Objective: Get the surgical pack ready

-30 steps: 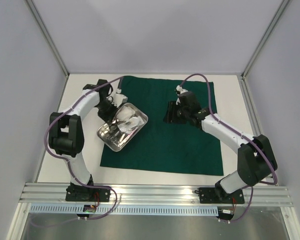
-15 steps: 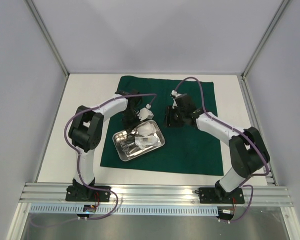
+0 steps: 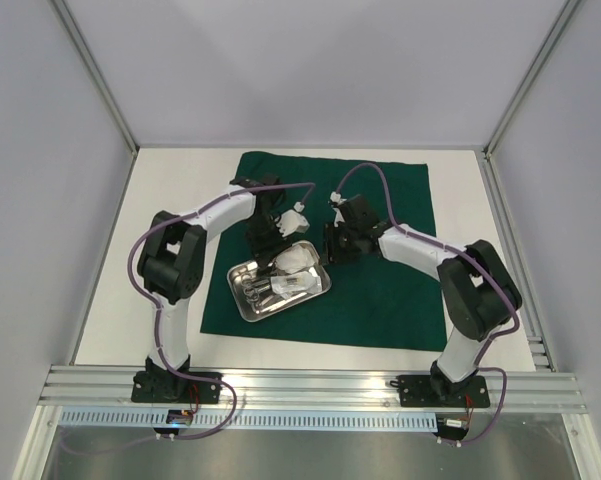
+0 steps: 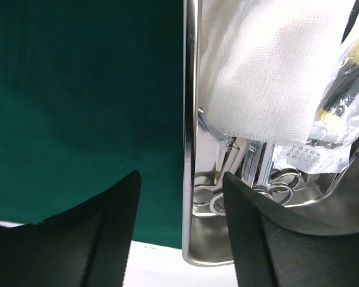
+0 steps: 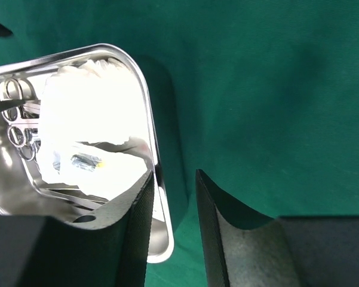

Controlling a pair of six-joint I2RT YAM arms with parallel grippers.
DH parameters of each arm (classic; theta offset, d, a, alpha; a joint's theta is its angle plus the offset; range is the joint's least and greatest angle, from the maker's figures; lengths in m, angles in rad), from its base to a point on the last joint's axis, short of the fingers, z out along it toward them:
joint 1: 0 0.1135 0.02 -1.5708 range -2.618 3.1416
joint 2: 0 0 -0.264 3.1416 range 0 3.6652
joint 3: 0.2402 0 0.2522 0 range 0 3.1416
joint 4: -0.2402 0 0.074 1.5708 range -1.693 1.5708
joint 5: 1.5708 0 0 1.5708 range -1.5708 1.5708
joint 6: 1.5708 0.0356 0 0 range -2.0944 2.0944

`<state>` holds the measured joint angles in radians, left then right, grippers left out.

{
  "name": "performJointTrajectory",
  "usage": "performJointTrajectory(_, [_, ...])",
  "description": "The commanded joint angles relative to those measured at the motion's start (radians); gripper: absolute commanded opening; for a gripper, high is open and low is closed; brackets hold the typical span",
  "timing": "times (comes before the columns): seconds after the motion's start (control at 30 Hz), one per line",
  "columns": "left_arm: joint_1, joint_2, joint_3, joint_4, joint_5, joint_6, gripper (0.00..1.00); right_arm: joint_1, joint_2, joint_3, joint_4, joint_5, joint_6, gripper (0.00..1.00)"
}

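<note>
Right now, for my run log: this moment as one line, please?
tray on drape, loaded: gauze, instruments | left hand open, straddling tray rim | right hand open at tray edge

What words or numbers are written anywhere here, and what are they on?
Clear plastic packet in the shiny steel tray: two short rows of small dark digits, too blurred to read.
Nothing else in any view shows writing.
</note>
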<state>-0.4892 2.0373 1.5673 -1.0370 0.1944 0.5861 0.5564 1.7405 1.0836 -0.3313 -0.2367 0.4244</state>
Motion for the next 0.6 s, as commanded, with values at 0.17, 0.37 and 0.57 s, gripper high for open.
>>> performJointTrajectory(0.17, [0.086, -0.170, 0.026, -0.017, 0.031, -0.075, 0.73, 0.014, 0.030, 0.055, 0.020, -0.001, -0.019, 0.34])
performJointTrajectory(0.37, [0.264, -0.108, 0.030, 0.058, 0.017, -0.215, 0.76, 0.017, 0.079, 0.085, 0.003, 0.030, -0.001, 0.30])
performJointTrajectory(0.57, [0.336, -0.006, 0.019, 0.121, -0.078, -0.230, 0.76, 0.022, 0.086, 0.096, -0.008, 0.105, 0.045, 0.22])
